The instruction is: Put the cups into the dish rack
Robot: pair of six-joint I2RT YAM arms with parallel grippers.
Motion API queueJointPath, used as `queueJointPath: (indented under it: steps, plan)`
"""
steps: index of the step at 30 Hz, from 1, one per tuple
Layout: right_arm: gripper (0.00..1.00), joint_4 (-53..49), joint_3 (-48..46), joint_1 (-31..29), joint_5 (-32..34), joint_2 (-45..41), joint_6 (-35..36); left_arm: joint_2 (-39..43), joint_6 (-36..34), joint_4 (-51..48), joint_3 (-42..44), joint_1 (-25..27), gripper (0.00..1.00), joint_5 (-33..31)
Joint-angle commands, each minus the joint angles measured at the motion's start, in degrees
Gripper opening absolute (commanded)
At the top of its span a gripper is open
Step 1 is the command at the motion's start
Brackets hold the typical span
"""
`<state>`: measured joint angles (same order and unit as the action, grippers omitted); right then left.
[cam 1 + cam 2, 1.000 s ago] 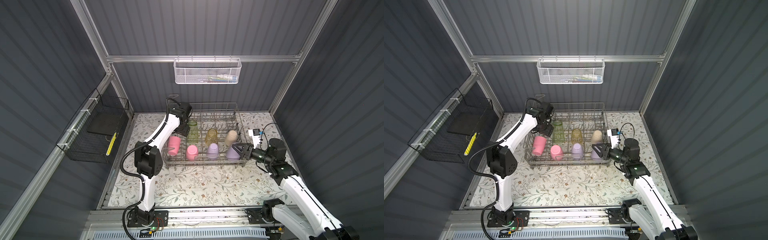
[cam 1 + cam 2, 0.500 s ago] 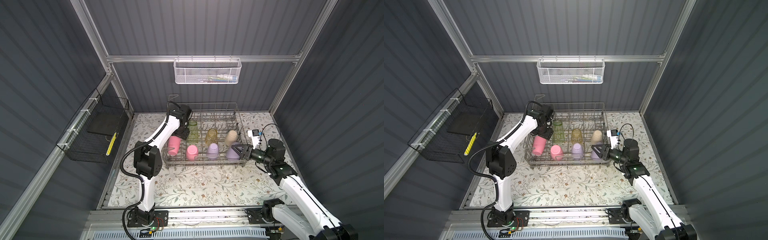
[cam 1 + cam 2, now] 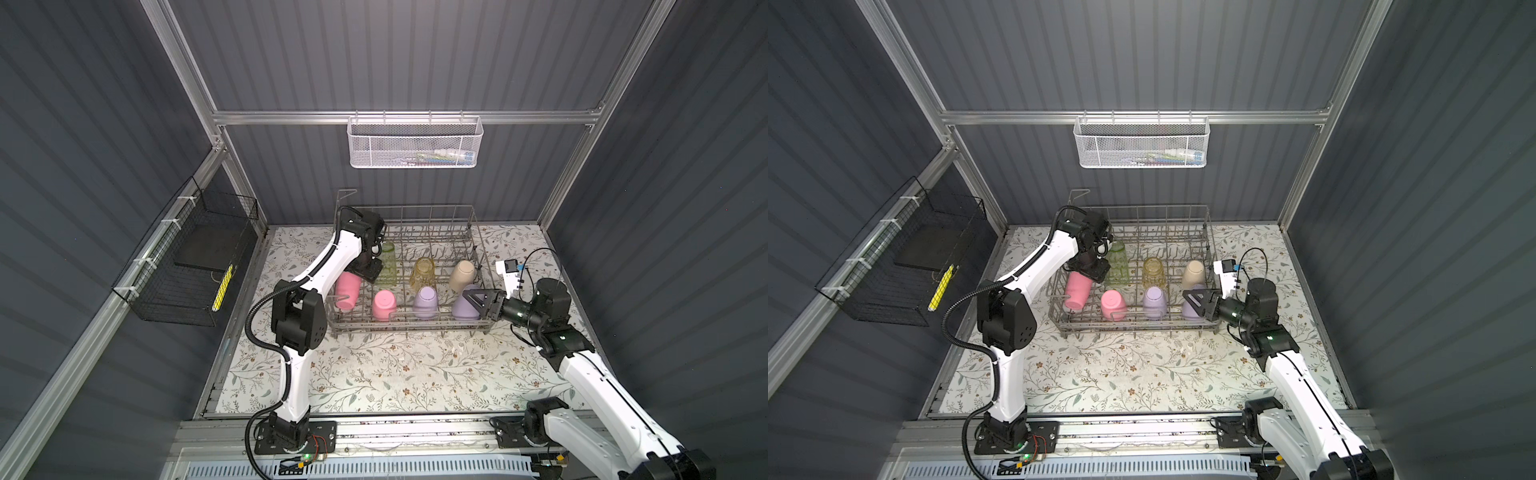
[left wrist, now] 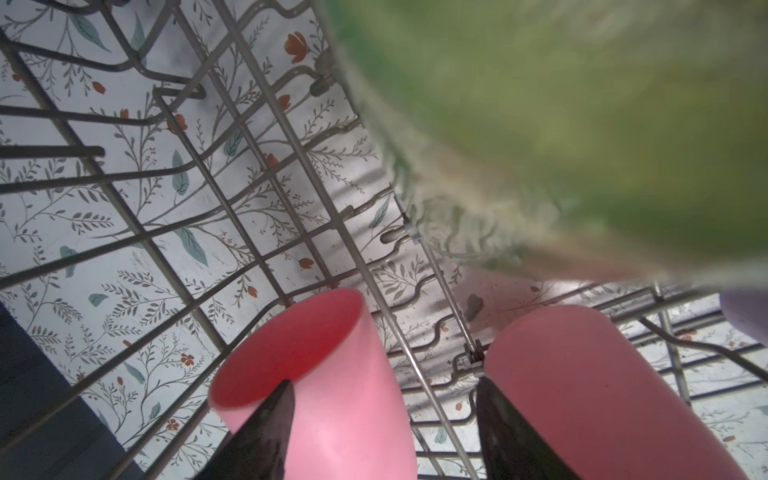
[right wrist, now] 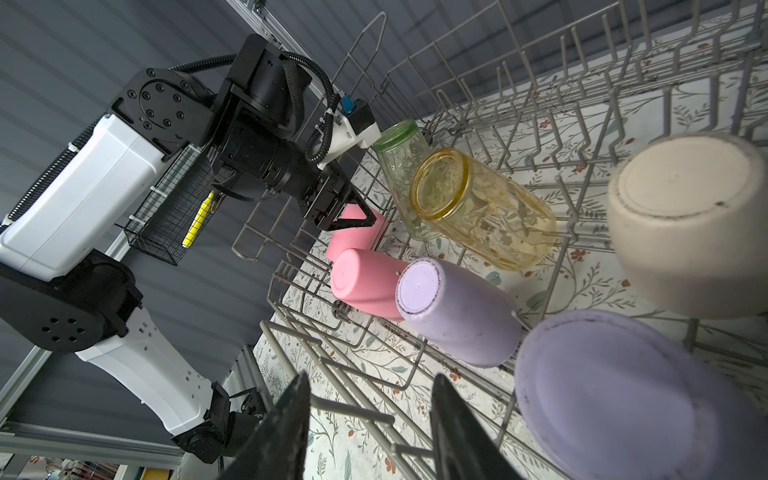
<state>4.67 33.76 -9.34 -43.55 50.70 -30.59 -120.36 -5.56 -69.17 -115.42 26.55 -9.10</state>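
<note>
The grey wire dish rack [image 3: 432, 206] [image 3: 1163, 206] holds all the cups I can see. Two pink cups [image 3: 348, 291] [image 3: 384, 304] and two lilac ones [image 3: 426, 303] [image 3: 467, 307] lie in its near row. The green [image 3: 387, 264], yellow [image 3: 423, 272] and beige [image 3: 462, 275] cups are behind them. My left gripper [image 3: 370, 272] [image 4: 382, 390] hangs open inside the rack, beside the green cup [image 4: 561, 124] and just above the left pink cup [image 4: 345, 374]. At the rack's right end my right gripper [image 3: 478, 301] [image 5: 370, 382] stands open next to a lilac cup [image 5: 623, 399], holding nothing.
A white mesh basket [image 3: 413, 141] hangs on the back wall. A black wire basket [image 3: 187, 266] with a yellow item is fixed to the left wall. The floral mat [image 3: 395, 374] lies in front of the rack.
My left gripper has come down from beside the green cup toward the left pink cup, and its jaws have narrowed a little. The right arm has barely moved.
</note>
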Motion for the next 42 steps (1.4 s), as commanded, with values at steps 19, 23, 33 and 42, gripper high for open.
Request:
queueJointPath:
  steps: [19,23,33,42]
  plan:
    - [0.49,1.57,-0.8,0.29,-0.75,-0.08,0.02,2.27,6.91,-2.64,-2.45,-0.61,0.83,-8.63]
    - [0.49,2.9,-1.05,0.27,-1.26,0.7,-0.53,3.35,10.92,-2.86,0.5,-0.61,0.83,-10.5]
    - [0.49,2.42,-1.6,0.29,-1.24,-0.13,-0.15,6.74,17.06,1.8,8.13,-0.53,0.85,-11.67]
    - [0.48,1.29,-2.11,0.29,-0.87,-1.37,0.37,6.76,19.53,5.41,14.02,-0.53,0.86,-15.18]
